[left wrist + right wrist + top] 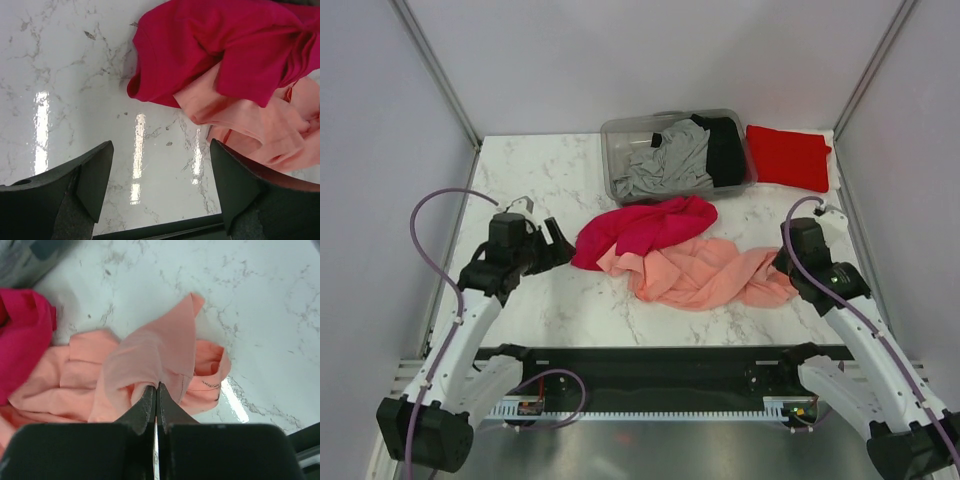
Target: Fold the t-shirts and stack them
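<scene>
Your left gripper (160, 165) — well above the table (70, 75), jaws spread, empty; your right gripper (156, 390) pinches the salmon shirt (150, 352); bin (611, 160) — grey cloth (670, 160), black shirt (724, 150)

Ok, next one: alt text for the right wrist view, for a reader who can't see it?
The right gripper, jaws shut, pinches a raised fold of the salmon pink t-shirt, which lies crumpled on the white marble table. A magenta t-shirt sits at the left edge.

Robot lab cell: marble-look table (550, 300), plain white walls (650, 60), metal corner posts (435, 70).
</scene>
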